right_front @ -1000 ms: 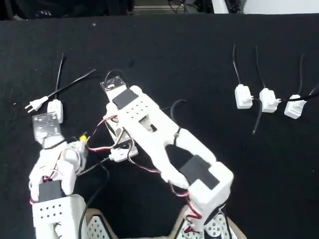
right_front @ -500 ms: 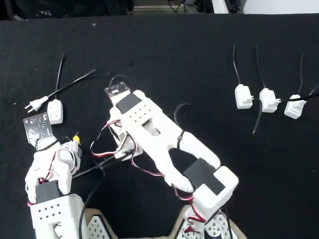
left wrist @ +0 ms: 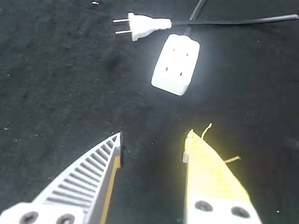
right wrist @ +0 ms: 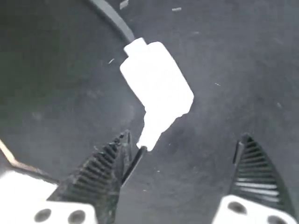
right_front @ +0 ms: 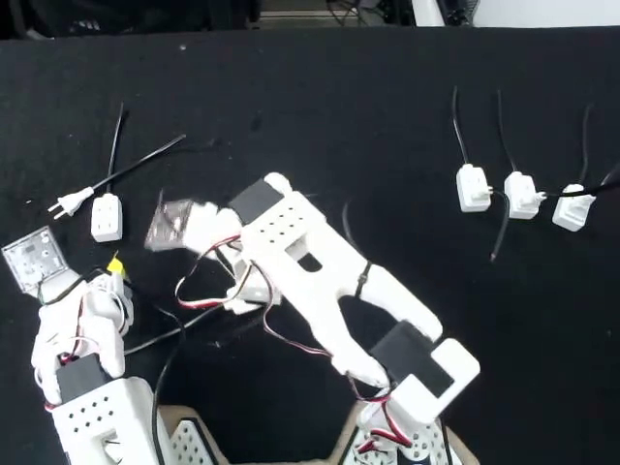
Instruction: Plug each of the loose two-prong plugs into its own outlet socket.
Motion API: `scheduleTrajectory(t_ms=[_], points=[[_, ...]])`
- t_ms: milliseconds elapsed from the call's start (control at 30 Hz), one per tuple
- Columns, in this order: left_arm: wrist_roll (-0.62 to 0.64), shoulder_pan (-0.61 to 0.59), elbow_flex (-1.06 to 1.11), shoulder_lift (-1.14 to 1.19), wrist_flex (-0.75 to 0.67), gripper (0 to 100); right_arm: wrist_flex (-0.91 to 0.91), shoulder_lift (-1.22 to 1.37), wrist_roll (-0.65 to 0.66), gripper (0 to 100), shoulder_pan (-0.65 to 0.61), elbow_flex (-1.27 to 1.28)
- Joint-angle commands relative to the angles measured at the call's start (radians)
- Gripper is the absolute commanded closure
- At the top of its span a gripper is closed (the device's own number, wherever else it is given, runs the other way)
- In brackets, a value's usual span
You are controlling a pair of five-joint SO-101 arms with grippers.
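So here's where we're at: the loose white two-prong plug (right_front: pixel 66 204) on its thin black cord (right_front: pixel 145 160) lies on the black surface (right_front: pixel 320 97) at about 9 o'clock in the high view, prongs bare and seated in nothing; the small white socket block with two pairs of slots (right_front: pixel 106 217) sits just beside it, at the plug's 4 o'clock; the two don't touch.

The left end effector (left wrist: pixel 153 140) hangs over the surface a little short of that block; its white finger (left wrist: pixel 93 172) and yellow finger (left wrist: pixel 205 172) are spread wide with nothing between them.

The right end effector (right wrist: pixel 184 140) is spread too, black ribbed fingers (right wrist: pixel 100 172) wide apart and gripping nothing; just ahead of them lies a white plastic connector body (right wrist: pixel 156 88), with a black cord at its far end and a narrower white nose close to one fingertip.

From above, the white right arm (right_front: pixel 320 271) stretches from 5 o'clock towards 9 o'clock; the left arm (right_front: pixel 82 339) sits at 7 o'clock; three more white socket blocks (right_front: pixel 523 196) line up around 2 to 3 o'clock, well apart from both arms.
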Motion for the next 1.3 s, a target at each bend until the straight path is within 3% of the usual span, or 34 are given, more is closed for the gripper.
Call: scheduleTrajectory(t_ms=[0, 100, 333, 633, 900, 1000, 1100, 1267], points=[[0.018, -0.012, -0.067, -0.008, -0.017, 78, 0.005, 0.035, 0.212, 66.9, -0.014, 0.018], [0.018, -0.012, -0.067, -0.008, -0.017, 78, 0.003, 0.09, 0.275, 66.9, -0.014, 0.022], [0.017, -0.012, -0.068, -0.008, -0.017, 78, -0.091, 0.208, 0.273, 67.3, -0.015, 0.024], [0.015, -0.007, -0.067, -0.008, -0.017, 78, -0.178, 0.199, 0.072, 67.3, -0.029, -0.002], [0.014, -0.007, -0.065, -0.008, -0.017, 78, -0.256, 0.202, 0.06, 67.8, -0.087, 0.056], [0.014, -0.007, -0.065, -0.008, -0.017, 78, -0.282, 0.2, 0.057, 77.9, -0.074, 0.082], [0.014, -0.005, -0.065, -0.008, -0.017, 78, -0.328, 0.191, 0.054, 97.1, -0.037, 0.084], [0.014, -0.005, -0.064, -0.008, -0.017, 78, -0.33, 0.128, -0.055, 98.8, 0.083, 0.061]])
